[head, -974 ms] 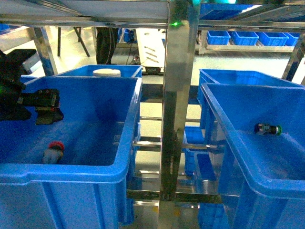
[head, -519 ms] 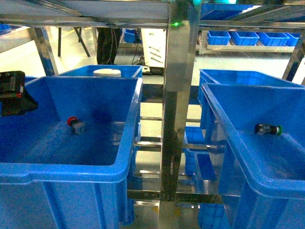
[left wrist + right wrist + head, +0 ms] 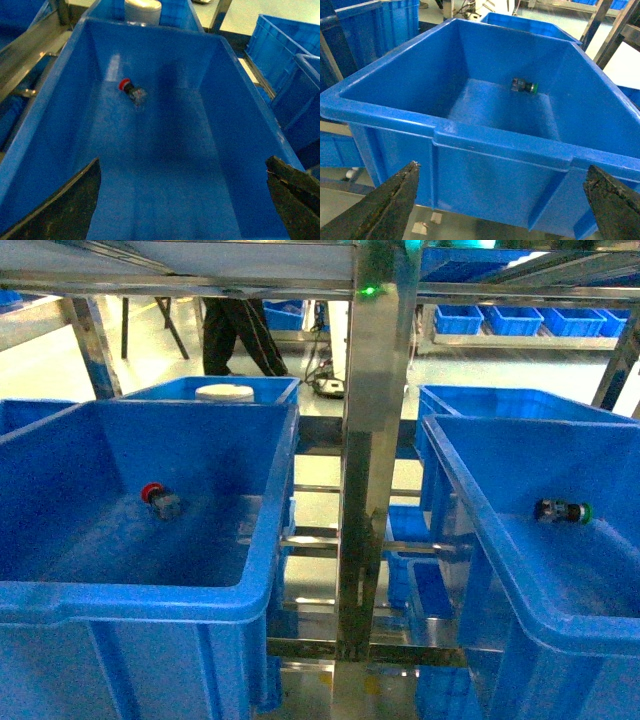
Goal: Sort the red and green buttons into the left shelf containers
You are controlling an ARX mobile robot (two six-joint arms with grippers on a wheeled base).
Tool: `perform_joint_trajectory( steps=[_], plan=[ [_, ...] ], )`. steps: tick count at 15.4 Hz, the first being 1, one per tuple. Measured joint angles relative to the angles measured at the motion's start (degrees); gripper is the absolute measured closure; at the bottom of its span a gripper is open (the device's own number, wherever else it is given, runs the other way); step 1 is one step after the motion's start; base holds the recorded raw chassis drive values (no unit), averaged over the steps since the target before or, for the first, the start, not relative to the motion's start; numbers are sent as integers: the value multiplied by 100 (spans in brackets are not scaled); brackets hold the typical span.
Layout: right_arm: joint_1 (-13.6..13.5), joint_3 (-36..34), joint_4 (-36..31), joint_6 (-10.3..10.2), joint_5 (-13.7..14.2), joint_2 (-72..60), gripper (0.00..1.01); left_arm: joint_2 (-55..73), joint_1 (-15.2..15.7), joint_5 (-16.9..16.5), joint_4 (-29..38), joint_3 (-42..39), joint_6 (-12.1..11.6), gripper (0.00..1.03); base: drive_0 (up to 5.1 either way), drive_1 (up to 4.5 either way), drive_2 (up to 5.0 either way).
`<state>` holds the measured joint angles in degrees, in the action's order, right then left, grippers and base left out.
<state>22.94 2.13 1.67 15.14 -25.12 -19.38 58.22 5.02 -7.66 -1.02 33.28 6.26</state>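
Note:
The red button (image 3: 157, 498) lies on its side on the floor of the left deep blue bin (image 3: 130, 602); in the left wrist view the red button (image 3: 130, 90) rests toward the far end of that bin (image 3: 235, 115). My left gripper (image 3: 182, 200) hangs open and empty over the bin's near end, well short of the button. The green button (image 3: 562, 510) lies in the right deep bin (image 3: 470, 530). From the right wrist I see the green button (image 3: 525, 86) against the far wall, with my right gripper (image 3: 500, 205) open outside the bin's front rim (image 3: 495, 142). Neither gripper shows in the head view.
A steel shelf upright (image 3: 375, 440) stands between the two bins. Another blue bin with a white round lid (image 3: 224, 392) sits behind the left one. Smaller blue bins (image 3: 515, 318) line a far shelf. A person's legs (image 3: 240, 335) are in the background.
The left gripper has drawn back out of the head view to the left. The red button has moved from the bin's front left toward its back. Legs have moved in the background.

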Motion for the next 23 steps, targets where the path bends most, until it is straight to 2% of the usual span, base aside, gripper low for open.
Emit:
perform_joint_trajectory(
  steps=[1,2,5,6,7,8,9,11,13,14,15,16,23],
  plan=[
    [0,0,2,0,0,0,3,-592,-22,20,-278,-175,170,5,0,0,0],
    [0,0,2,0,0,0,3,-754,-22,22,-199,-168,254,5,0,0,0],
    [0,0,-2,0,0,0,3,-697,-26,35,-225,-105,308,5,0,0,0],
    [33,-192,-400,-219,96,330,9,-680,-55,125,369,-306,236,8,0,0,0],
    [-136,-210,-721,-721,457,1346,22,-903,-149,422,1777,-925,-85,20,0,0,0],
    [-448,-210,-671,-1027,625,1902,33,-1121,-417,728,2509,-1397,-280,31,0,0,0],
    [-721,-205,-306,-1217,874,1902,44,-1294,-542,704,2909,-1720,-404,42,0,0,0],
    [-1145,-149,-251,-1390,1353,1882,70,-1626,-492,774,3027,-2059,-522,68,0,0,0],
    [-1502,-149,-201,-1414,1703,1882,92,-1941,-498,774,2973,-2374,-525,89,0,0,0],
    [-2013,-146,-144,-1427,2275,1899,100,-2090,-498,772,2933,-2479,-525,100,0,0,0],
    [-2345,-146,-149,-1438,2389,1899,99,-2273,-498,767,2868,-2588,-529,101,0,0,0],
    [-2317,-146,-140,-1443,2500,1899,99,-2498,-498,769,2789,-2699,-529,101,0,0,0],
    [-2293,-146,-144,-1449,2507,1899,99,-3418,-498,772,2201,-3047,-529,101,0,0,0]
  ],
)
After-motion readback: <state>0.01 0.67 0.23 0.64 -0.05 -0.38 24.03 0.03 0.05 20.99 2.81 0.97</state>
